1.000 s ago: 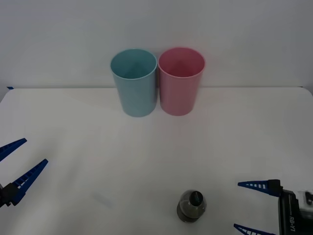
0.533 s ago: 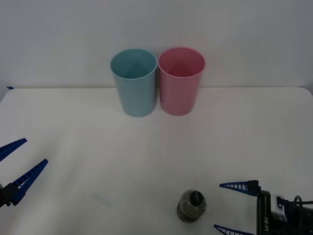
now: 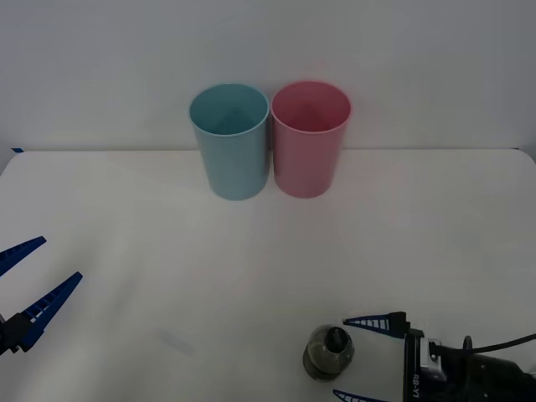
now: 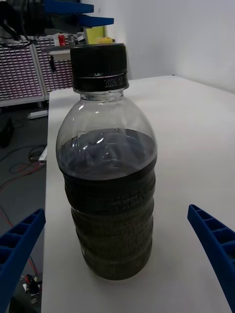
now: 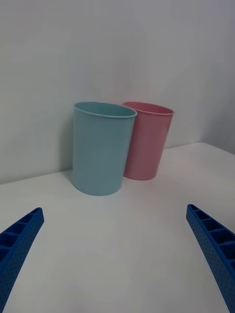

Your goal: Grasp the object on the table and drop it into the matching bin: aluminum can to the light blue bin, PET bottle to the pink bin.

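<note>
While the left gripper (image 3: 25,289) waits open far off, the open right gripper (image 3: 362,358) faces the upright PET bottle (image 3: 328,352) just ahead.

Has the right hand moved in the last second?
Yes. The right hand has slid left toward the standing PET bottle, its open fingers now beside it.
</note>
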Action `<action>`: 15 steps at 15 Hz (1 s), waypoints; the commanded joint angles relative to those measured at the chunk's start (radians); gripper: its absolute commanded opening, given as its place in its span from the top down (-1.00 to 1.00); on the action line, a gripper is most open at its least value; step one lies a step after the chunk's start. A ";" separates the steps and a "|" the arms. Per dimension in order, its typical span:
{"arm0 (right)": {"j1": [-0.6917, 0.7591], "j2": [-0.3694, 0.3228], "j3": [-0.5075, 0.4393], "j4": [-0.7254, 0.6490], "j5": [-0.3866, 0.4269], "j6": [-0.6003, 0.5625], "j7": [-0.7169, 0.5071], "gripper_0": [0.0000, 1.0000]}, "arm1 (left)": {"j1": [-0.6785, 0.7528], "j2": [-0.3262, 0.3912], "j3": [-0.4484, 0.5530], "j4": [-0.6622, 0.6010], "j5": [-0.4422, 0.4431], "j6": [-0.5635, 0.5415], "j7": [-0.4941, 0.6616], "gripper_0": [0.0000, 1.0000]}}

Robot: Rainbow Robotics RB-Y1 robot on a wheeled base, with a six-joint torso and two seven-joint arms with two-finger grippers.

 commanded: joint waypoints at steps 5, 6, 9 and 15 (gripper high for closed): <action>-0.027 0.048 0.056 0.000 0.019 0.077 0.015 -1.00 | 0.000 0.000 0.000 0.000 0.000 0.000 0.000 -1.00; -0.030 0.050 0.059 0.000 0.019 0.080 0.015 -1.00 | 0.000 0.000 0.000 0.000 0.000 0.000 0.000 -1.00; -0.033 0.050 0.062 0.000 0.019 0.085 0.016 -0.99 | 0.000 0.000 0.000 0.000 0.000 0.000 0.000 -1.00; -0.044 0.053 0.062 0.000 0.014 0.085 0.025 1.00 | 0.000 0.000 0.000 0.000 0.000 0.000 0.000 -1.00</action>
